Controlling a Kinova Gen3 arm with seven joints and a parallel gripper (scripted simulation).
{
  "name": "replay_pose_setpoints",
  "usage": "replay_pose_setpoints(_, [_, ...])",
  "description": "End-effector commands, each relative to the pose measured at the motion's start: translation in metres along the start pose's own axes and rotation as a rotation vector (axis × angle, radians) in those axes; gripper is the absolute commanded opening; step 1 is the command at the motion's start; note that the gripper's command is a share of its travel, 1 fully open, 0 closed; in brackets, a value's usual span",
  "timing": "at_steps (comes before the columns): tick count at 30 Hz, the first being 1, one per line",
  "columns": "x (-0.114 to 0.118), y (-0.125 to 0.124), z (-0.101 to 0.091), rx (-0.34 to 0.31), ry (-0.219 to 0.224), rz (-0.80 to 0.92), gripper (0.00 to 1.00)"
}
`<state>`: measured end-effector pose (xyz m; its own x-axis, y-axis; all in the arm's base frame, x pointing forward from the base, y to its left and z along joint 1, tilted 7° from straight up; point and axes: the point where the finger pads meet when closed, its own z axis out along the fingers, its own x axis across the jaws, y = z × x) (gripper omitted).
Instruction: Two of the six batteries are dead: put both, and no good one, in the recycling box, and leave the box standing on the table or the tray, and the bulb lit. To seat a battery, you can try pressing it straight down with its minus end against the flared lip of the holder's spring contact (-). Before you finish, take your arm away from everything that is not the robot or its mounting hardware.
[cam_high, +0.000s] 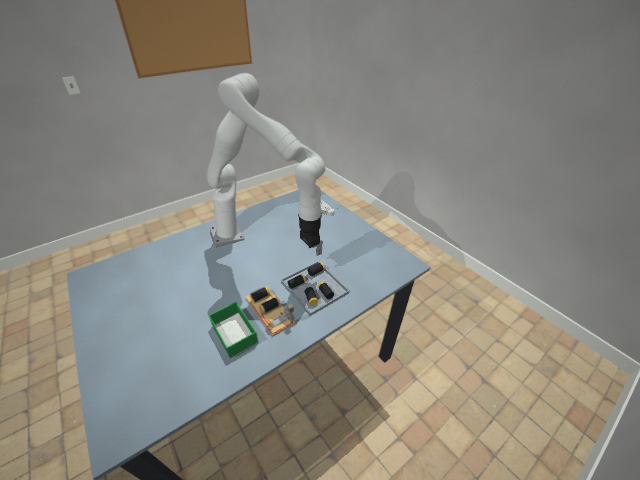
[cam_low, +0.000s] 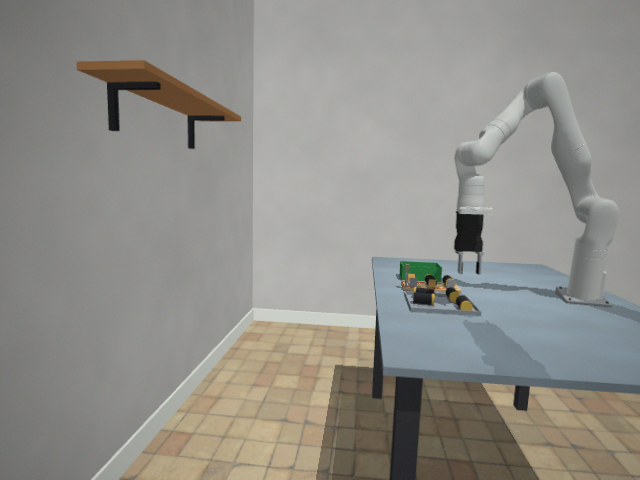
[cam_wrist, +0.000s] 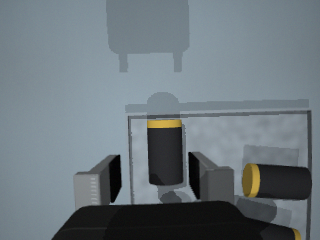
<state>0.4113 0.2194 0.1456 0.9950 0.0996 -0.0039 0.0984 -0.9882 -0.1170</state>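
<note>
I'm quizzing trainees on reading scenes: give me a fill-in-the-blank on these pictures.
1. The grey tray holds ___ black, yellow-capped batteries.
2. The orange holder carries ___ batteries.
3. The gripper is ___ and holds nothing.
4. The green recycling box contains ___ batteries.

Missing words: four; two; open; no
</note>
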Motion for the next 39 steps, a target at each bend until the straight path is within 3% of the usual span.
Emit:
replay_pose_setpoints(1, [0.007,0.0,-0.022,0.003,0.027,0.004,0.9])
replay_pose_setpoints(16, [0.013,0.006,-0.03,0.003,0.027,0.004,0.9])
replay_pose_setpoints(26, [0.068,0.059,-0.031,0.003,0.027,0.004,0.9])
replay_pose_setpoints(39, [0.108,0.097,-0.032,0.003,0.027,0.004,0.9])
